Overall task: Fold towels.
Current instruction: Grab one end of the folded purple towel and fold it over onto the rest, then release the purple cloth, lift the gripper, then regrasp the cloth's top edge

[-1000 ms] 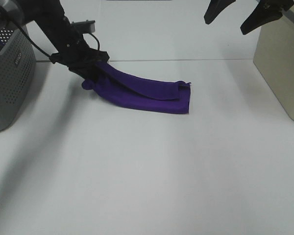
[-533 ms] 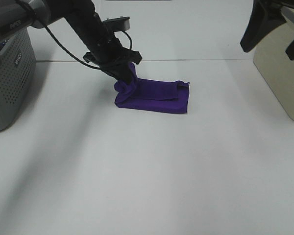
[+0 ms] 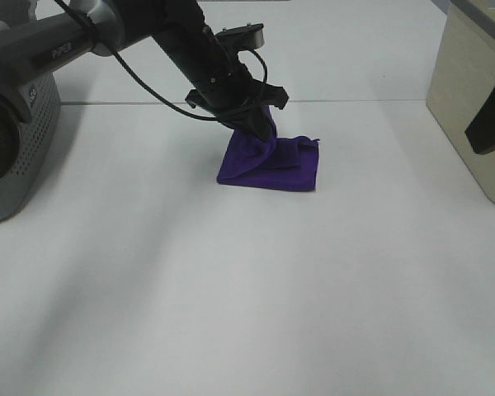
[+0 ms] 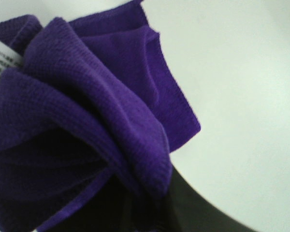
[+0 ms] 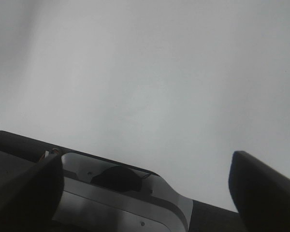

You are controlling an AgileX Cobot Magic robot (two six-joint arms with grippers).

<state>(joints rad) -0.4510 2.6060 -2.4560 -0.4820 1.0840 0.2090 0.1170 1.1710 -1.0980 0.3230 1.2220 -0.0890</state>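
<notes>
The deep purple towel (image 3: 274, 169) lies folded on the white table, right of centre at the back. My left gripper (image 3: 260, 125) is shut on a bunched end of it, held up over the folded part's left half. In the left wrist view the towel (image 4: 87, 121) fills the left half of the frame in gathered folds, with its white tag (image 4: 0, 58) at one side; the jaws are hidden under the cloth. One dark finger (image 3: 488, 124) of my right gripper shows at the right edge, far from the towel. The right gripper (image 5: 145, 159) is open and empty.
A grey perforated box (image 3: 16, 140) stands at the left edge. A beige box (image 3: 470, 91) stands at the right edge, behind my right gripper. The white table (image 3: 247, 289) stretches forward from the towel.
My left gripper has carried the towel's left end to the right, over the rest, so the towel's footprint is now much shorter. My right gripper has moved right and down, to the frame's edge.
</notes>
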